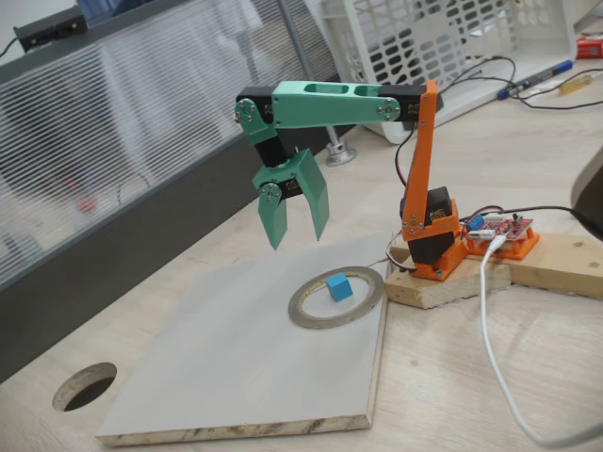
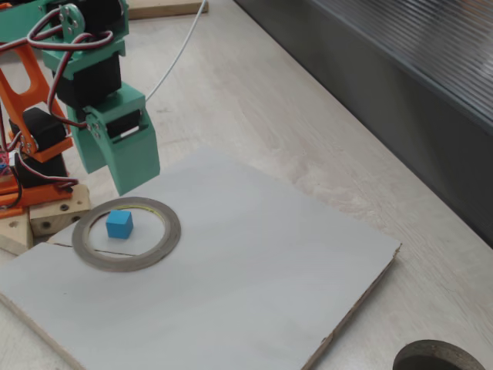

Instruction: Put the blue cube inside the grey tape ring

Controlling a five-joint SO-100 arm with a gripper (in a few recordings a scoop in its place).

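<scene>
The blue cube [image 1: 339,287] [image 2: 119,224] rests on the pale board inside the grey tape ring [image 1: 303,314] [image 2: 158,249], close to the middle of the ring. My green gripper [image 1: 300,234] [image 2: 135,179] hangs in the air above the ring, pointing down, well clear of the cube. Its jaws stand apart with nothing between them in a fixed view; in the other fixed view the two fingers overlap.
The ring lies near one corner of a pale wooden board [image 1: 236,367] [image 2: 254,270]. A round dark hole [image 1: 85,386] [image 2: 439,358] is cut in the table beside the board. The arm's orange base [image 1: 431,247] stands on a wood block with a white cable [image 1: 499,367].
</scene>
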